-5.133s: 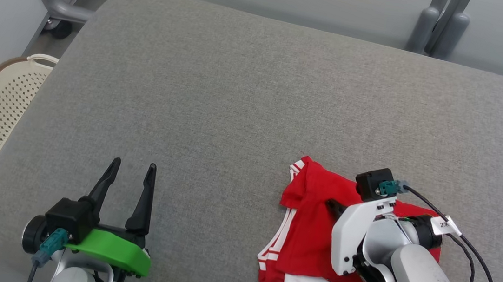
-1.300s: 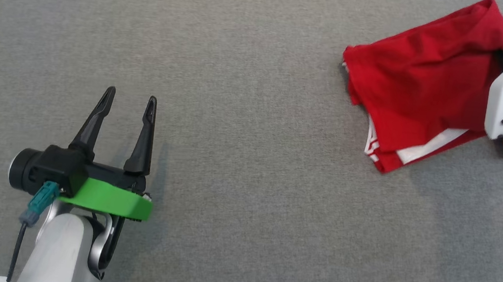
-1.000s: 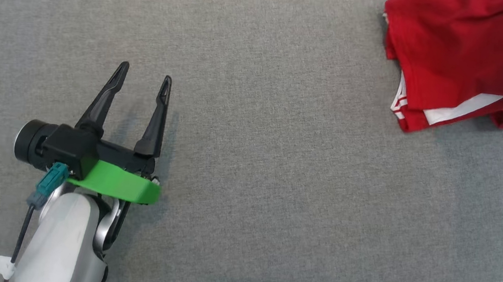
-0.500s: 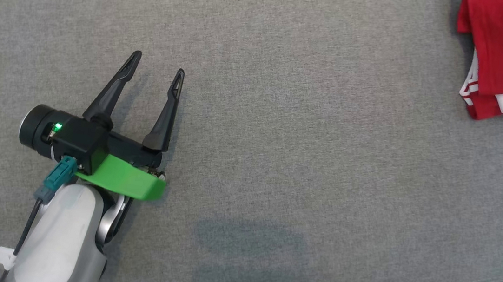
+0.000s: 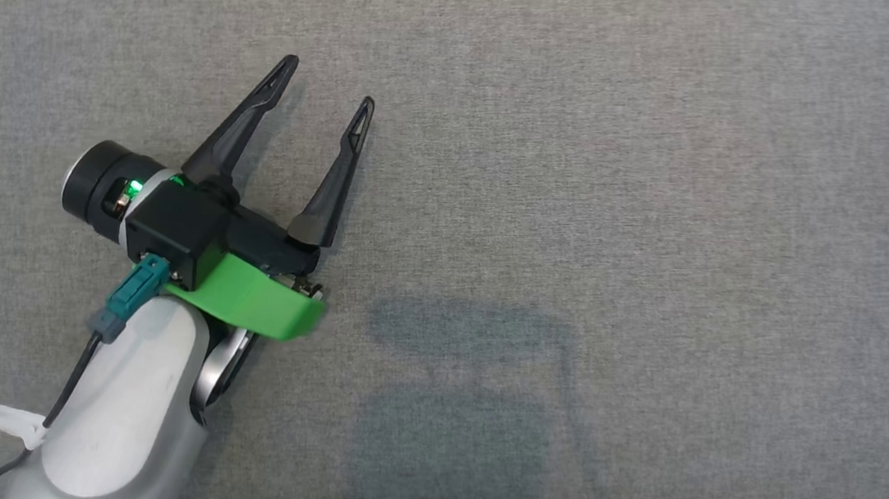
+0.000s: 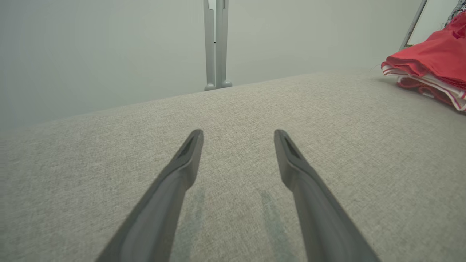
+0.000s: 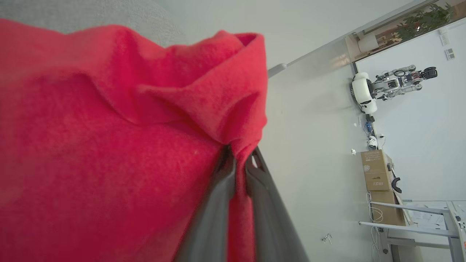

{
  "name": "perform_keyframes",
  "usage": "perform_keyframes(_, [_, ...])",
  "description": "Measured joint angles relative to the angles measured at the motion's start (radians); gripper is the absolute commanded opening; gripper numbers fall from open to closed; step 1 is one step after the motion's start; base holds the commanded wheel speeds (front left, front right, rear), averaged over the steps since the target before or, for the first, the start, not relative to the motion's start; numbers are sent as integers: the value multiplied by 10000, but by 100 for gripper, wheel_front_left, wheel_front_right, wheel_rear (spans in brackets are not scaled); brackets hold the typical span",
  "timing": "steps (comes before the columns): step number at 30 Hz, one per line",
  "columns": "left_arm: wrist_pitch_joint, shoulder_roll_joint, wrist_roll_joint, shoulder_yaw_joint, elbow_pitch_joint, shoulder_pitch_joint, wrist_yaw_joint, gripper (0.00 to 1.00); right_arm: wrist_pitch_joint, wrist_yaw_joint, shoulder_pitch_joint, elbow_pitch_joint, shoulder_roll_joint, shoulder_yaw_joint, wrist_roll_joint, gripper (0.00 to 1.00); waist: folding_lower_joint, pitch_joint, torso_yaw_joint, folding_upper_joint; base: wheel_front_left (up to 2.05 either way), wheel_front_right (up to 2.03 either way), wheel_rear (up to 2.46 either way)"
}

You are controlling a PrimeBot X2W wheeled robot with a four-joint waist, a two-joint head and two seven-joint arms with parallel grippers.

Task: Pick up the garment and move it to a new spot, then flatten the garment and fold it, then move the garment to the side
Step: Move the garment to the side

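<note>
The garment is red cloth with white stripes. In the right wrist view my right gripper is shut on a fold of it, and the cloth bunches around the two dark fingers. In the left wrist view the folded garment lies on the grey cushion at the far right. My left gripper hovers open over bare grey cushion in the head view, far left of the garment, with nothing between its fingers.
Grey upholstery spreads all around the left gripper. A grey metal post stands against the pale wall behind the cushion. Past the garment the right wrist view shows a room with cardboard boxes and another robot.
The head camera has swung left and down, so the red garment has slid out of the head view at the right. The left gripper stays open, the right stays shut on the garment.
</note>
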Motion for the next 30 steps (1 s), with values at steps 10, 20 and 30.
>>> perform_keyframes(10, [0, 81, 90, -90, -121, -185, 0, 100, -1616, 0, 123, 625, 692, -267, -435, 100, 0, 289, 254, 0, 0, 0, 0])
perform_keyframes(20, [0, -447, -382, 1154, -186, 472, 456, 100, -3676, 0, 530, -44, 1793, 244, 297, 100, -1, -436, 268, 0, 0, 0, 0])
perform_keyframes(30, [0, -918, -1406, 2454, 663, 1807, 418, 100, -5120, -2, 2379, -1896, 3793, 520, 1210, 100, -2, -1882, 442, 0, 0, 0, 0])
